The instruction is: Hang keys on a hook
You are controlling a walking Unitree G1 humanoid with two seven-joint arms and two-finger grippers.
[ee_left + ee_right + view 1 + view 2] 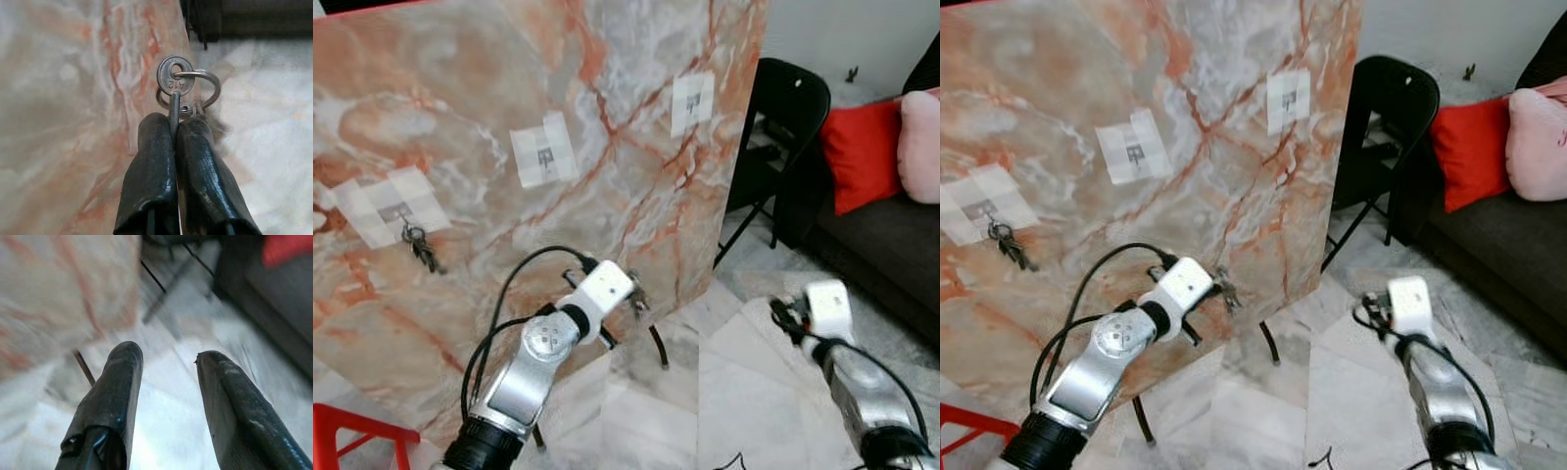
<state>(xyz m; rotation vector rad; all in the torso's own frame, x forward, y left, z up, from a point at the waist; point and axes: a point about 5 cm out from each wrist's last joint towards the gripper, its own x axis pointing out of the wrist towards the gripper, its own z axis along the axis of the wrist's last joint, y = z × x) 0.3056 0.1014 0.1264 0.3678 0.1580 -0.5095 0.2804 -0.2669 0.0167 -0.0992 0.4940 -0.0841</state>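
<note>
2 silver arms (524, 377), black cables, white wrists, black fingers (151, 171)

Orange, grey and white veined marble board (607, 147) across upper left of frame; white taped squares (543, 152); silver key (174, 78); black chair (788, 98); red cushion (862, 152), pink cushion (920, 147) upper right.

My own fingers (156, 171) hide the blade of the key (175, 81) I pinch, my right wrist view is smeared, and the hooks (544, 157) look too small to read.
</note>
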